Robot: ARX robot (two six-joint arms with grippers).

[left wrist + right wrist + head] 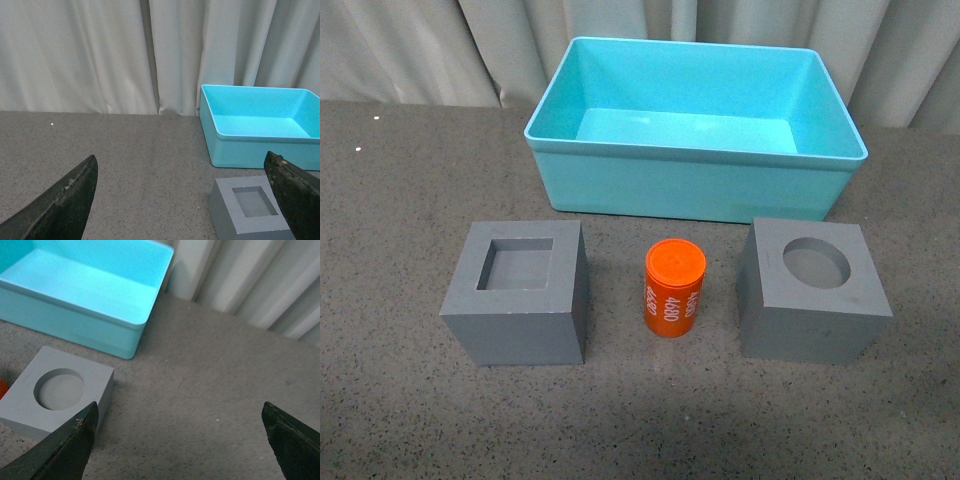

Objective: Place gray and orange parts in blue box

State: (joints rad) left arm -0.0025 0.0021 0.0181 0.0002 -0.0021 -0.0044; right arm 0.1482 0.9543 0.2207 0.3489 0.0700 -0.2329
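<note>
In the front view all three parts stand in a row across the lower middle of the frame, none yet in the blue box (690,186), which sits open and empty at upper centre on the dark speckled bench (400,410). The gray cube with the square recess (520,305) is at left, the orange cylinder (674,290) stands upright in the centre with white digits down its side, and the gray cube with the round recess (812,310) is at right. The three are well apart from each other and just in front of the box's near wall.

The left gripper (181,157) is spread wide and holds nothing. The square-recess cube (250,210) lies near one of its fingers. The right gripper (179,406) is likewise wide open and empty, with the round-recess cube (55,392) beside one finger.

Both cubes look stiff and matte, so probably not slippery, and they are likely light if moulded or foam. They are broad, so a hold across two opposite outer faces needs nearly the full opening. Pinching one wall between the recess and the outer face seems an easier hold. The cylinder looks hard and smoother. It could tip or slip, so it is best taken across its side at mid-height.
</note>
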